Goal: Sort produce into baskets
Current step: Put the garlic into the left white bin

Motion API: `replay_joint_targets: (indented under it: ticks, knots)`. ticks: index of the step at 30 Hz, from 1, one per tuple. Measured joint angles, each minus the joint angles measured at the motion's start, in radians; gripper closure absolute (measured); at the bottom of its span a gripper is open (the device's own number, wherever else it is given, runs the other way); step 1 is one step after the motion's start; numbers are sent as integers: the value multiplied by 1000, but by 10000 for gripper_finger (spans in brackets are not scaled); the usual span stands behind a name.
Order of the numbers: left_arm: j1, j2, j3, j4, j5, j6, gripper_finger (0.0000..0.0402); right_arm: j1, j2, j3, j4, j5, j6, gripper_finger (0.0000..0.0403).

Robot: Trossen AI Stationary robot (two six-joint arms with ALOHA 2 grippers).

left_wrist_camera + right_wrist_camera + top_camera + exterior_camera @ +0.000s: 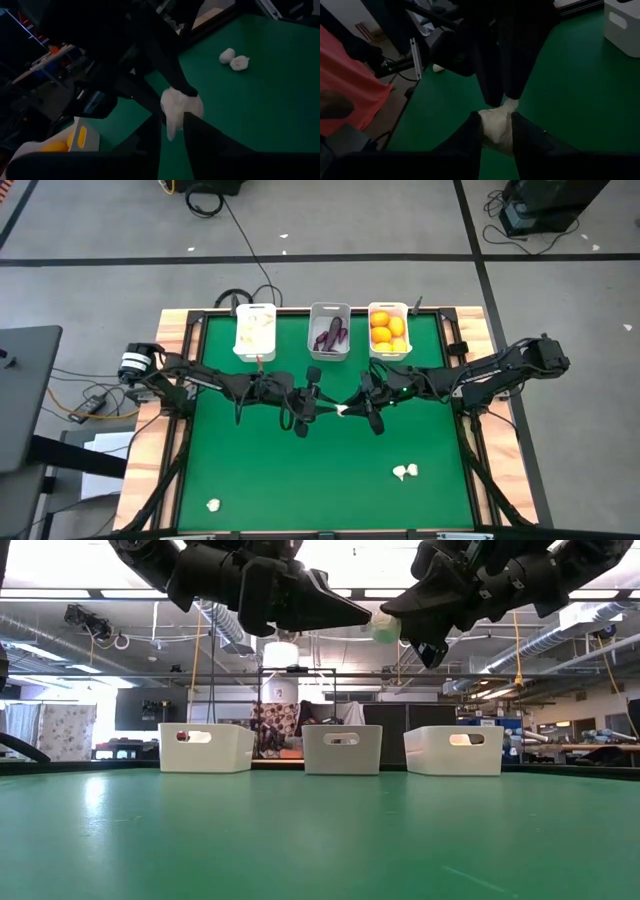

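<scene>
You are mid-handover: a small knobbly off-white garlic bulb (343,411) hangs in the air above the middle of the green table mat (300,480), between both arms. The right gripper (496,131) is clenched on its body, and the left gripper (172,127) is still part open around its other end.

Let only one claw release, and only once the other's hold looks firm; otherwise the bulb is likely to drop and roll.

Then carry it to the white rectangular plastic bin with garlic (255,332), the leftmost of the row, next to the greyish bin of purple eggplants (329,332) and the white bin of orange citrus (388,330). Lower well inside the rim before opening.

Two more bulbs (404,472) and a lone one (213,504) wait near the front edge.
</scene>
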Motion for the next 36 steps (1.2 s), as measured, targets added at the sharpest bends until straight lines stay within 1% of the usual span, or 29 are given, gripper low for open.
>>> replay_joint_targets:
  ticks: [10,18,25,28,32,33,34,36]
  knots:
    - [0,0,0,-14,0,7,316,0,0,0,2,2,0,308]
    - [0,0,0,-14,0,7,316,0,0,0,19,-23,0,308]
    - [1,0,0,-13,0,7,318,0,0,0,22,-24,0,308]
    - [1,0,0,-13,0,7,335,0,0,0,22,-24,0,308]
    - [9,0,0,-13,1,5,387,0,0,-1,21,-24,-5,307]
    - [14,0,0,-14,-3,-4,392,-1,0,-1,20,-22,-4,304]
    - [20,0,0,-17,-22,-18,393,-2,0,-1,16,-12,-3,300]
    - [30,-14,1,-55,-116,-23,396,-4,0,-1,-1,34,-3,285]
